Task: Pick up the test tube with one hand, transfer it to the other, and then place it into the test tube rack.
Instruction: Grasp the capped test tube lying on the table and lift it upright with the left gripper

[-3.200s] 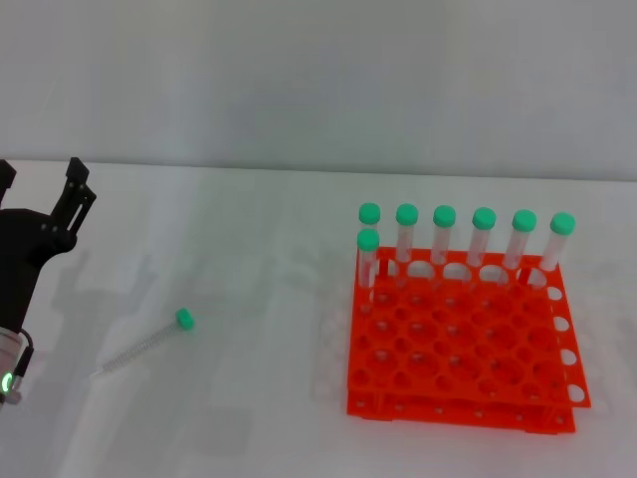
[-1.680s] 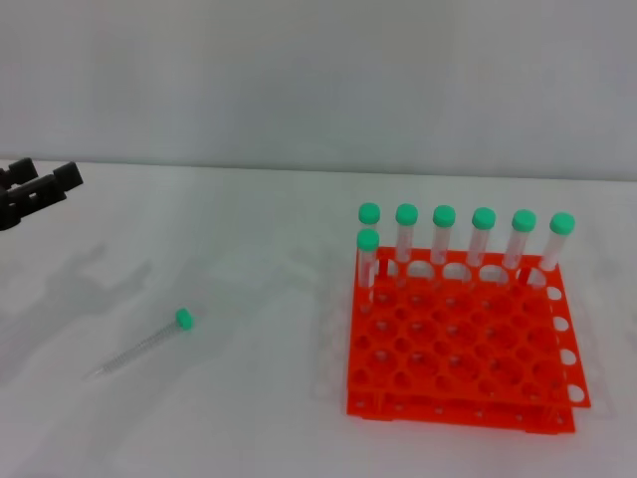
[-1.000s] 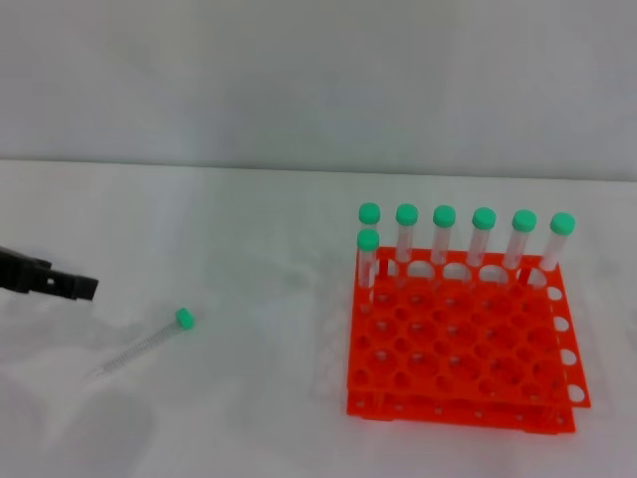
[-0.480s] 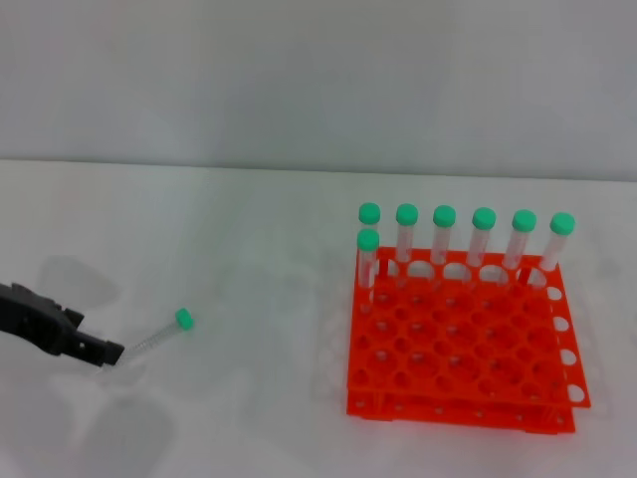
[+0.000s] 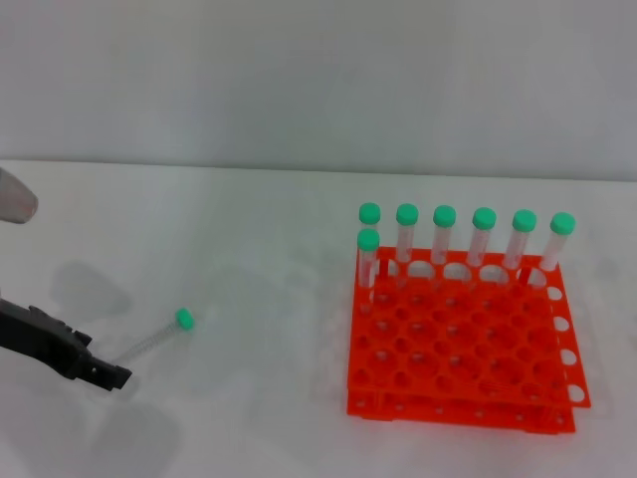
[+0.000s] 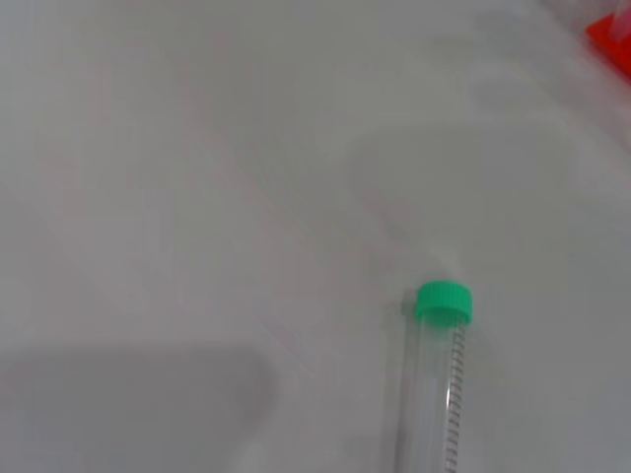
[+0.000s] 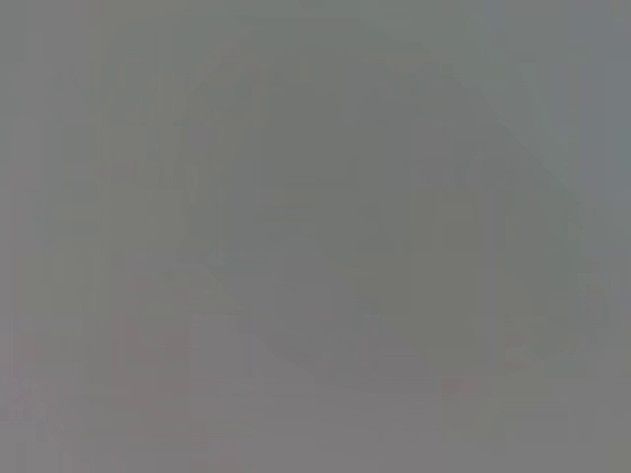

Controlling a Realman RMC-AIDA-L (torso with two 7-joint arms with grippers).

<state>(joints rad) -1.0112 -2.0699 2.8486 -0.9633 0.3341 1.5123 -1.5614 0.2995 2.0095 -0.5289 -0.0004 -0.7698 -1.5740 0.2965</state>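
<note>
Pickup step: black left gripper (image 5: 111, 376) hovered by slim clear green-capped test tube (image 5: 151, 339); finger gap can't tell. Next: straddle, close.

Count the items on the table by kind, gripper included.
Tubes standing in the rack: 7, e.g.
Tube lying on the table: 1
Rack: 1
Left gripper, at the lying tube's bottom end: 1
Right gripper: 0 in view
Total: 10
</note>
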